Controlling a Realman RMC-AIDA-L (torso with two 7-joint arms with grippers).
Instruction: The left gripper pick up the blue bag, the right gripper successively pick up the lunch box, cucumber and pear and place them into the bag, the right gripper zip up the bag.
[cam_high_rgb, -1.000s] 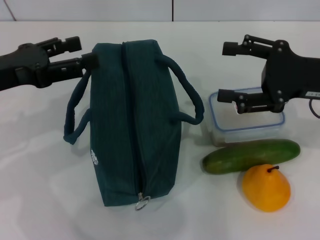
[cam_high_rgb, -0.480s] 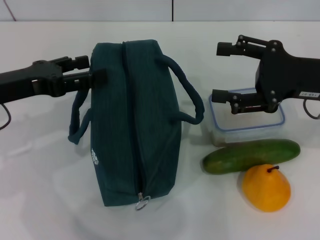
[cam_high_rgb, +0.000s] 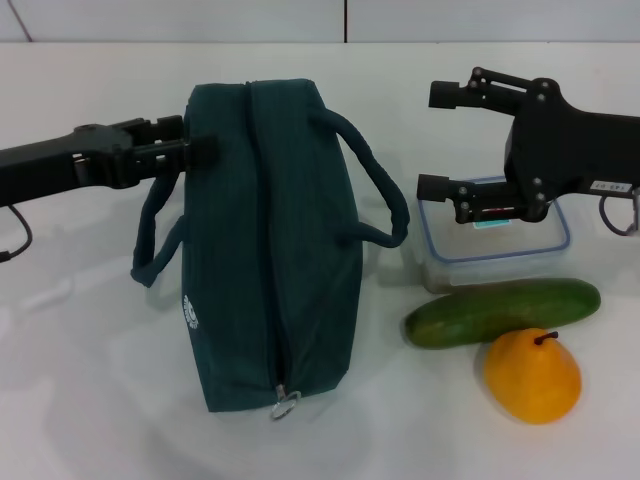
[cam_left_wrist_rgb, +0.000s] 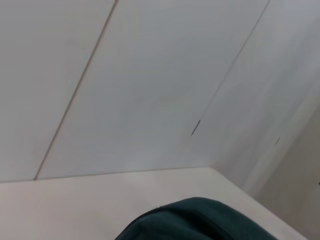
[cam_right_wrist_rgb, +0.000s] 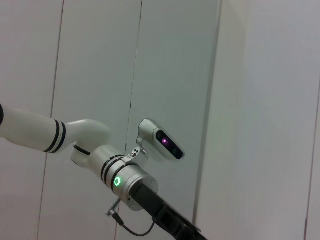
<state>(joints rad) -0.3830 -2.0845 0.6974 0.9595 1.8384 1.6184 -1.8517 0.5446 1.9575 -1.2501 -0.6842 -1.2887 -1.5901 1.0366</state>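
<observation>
The blue bag (cam_high_rgb: 270, 240) lies on the white table with its zip line running down the middle and the ring pull (cam_high_rgb: 285, 404) at the near end. My left gripper (cam_high_rgb: 195, 138) is open, its tips touching the bag's far-left edge just above the left handle (cam_high_rgb: 150, 235). The bag's top edge (cam_left_wrist_rgb: 200, 222) shows in the left wrist view. My right gripper (cam_high_rgb: 440, 140) is open and hovers over the left part of the clear, blue-rimmed lunch box (cam_high_rgb: 500, 255). The cucumber (cam_high_rgb: 500, 312) lies in front of the box. The pear (cam_high_rgb: 532, 375) rests against the cucumber's near side.
The bag's right handle (cam_high_rgb: 375, 185) arches toward the lunch box, close to my right gripper's lower finger. A wall runs behind the table. The right wrist view shows only that wall and a white arm (cam_right_wrist_rgb: 120, 175) with a green light.
My left gripper has moved right, turned and reached the bag's edge; the left handle shifted slightly. My right gripper has drifted a little to the left over the lunch box.
</observation>
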